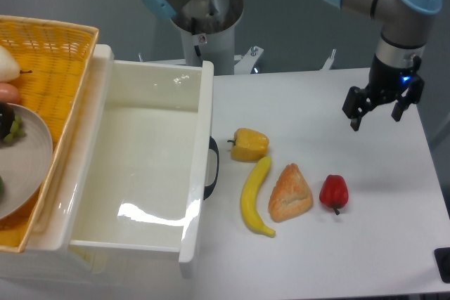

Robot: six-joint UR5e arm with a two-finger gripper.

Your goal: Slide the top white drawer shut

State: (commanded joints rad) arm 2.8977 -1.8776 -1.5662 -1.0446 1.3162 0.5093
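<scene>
The top white drawer (140,166) stands pulled far out over the table, glossy, deep and empty. Its black curved handle (212,168) faces right, toward the food items. My gripper (376,116) hovers above the table's right side, far from the drawer and well right of the handle. Its fingers point down and stand apart with nothing between them.
Right of the handle lie a yellow pepper (249,145), a banana (254,196), a croissant-like pastry (289,192) and a red pepper (333,192). A yellow wicker basket (49,40) with a plate of fruit sits on the cabinet at left. The arm's base (205,19) stands behind the drawer.
</scene>
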